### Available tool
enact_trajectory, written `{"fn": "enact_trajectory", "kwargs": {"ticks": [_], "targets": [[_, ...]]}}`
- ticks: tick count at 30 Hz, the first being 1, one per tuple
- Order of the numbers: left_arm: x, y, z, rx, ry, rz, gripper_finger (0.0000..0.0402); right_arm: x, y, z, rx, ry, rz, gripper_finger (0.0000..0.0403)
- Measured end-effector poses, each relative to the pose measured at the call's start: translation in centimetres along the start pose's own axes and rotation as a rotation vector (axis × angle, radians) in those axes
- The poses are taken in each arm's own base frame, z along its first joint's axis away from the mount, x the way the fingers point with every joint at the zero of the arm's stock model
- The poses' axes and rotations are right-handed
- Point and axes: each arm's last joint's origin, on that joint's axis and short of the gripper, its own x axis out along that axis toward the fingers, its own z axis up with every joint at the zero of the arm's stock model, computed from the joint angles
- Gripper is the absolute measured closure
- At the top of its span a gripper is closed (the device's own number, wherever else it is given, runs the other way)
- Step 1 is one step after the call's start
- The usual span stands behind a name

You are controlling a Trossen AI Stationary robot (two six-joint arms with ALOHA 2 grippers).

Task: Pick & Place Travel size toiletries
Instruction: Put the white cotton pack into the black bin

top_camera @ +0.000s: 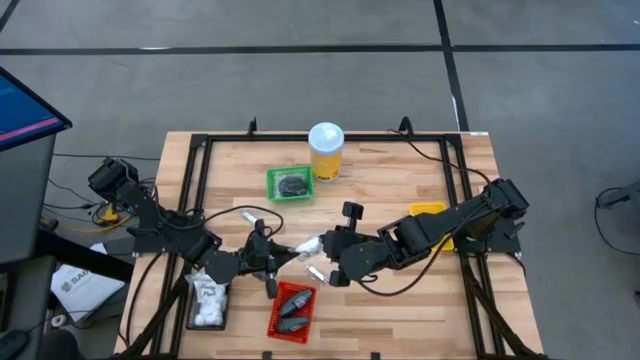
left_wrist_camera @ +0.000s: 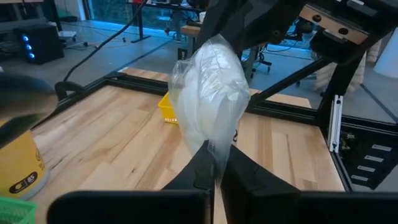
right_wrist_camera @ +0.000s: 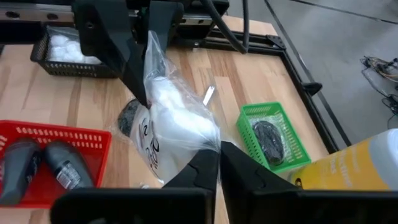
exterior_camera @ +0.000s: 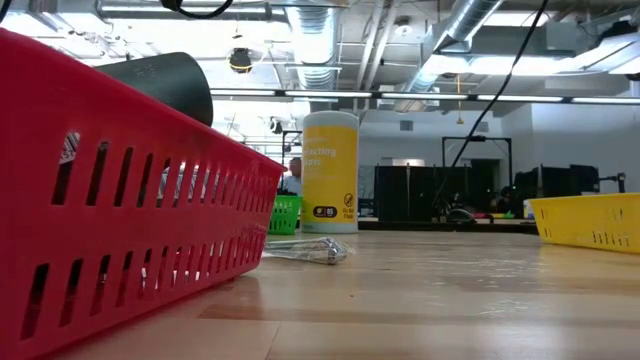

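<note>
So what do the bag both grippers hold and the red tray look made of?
The bag looks like thin clear plastic film: it is glossy and creased, and white puffs show through it. Both the left gripper and the right gripper are shut on it. The red tray looks like rigid moulded plastic, with an even colour and slotted walls.

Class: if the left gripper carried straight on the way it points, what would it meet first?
Probably the right gripper: the left gripper, shut on the clear plastic sachet held between them, points straight at it. Depth is uncertain.
</note>
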Motion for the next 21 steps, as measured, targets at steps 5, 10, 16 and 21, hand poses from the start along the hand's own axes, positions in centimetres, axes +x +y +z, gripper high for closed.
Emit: {"fn": "enact_trajectory", "kwargs": {"ticks": [5,10,16,21], "targets": [[-0.6,-0.5,-0.2,0.013,0.01,-0.027,0.04,0.1,-0.3,-0.4,-0.019,0.041,-0.01,0.0359],[-2.6,-0.6,-0.6,0.002,0.085,-0.073,0.04,0.1,-0.5,-1.0,-0.04,0.096,-0.023,0.0329],[-6.1,0.0,-0.9,-0.08,0.22,-0.142,0.0401,0.2,-0.9,-1.6,0.001,0.154,-0.048,0.0321],[-8.1,0.4,-0.8,-0.126,0.31,-0.226,0.0401,0.1,-0.9,-1.7,-0.002,0.159,-0.05,0.0321]]}}
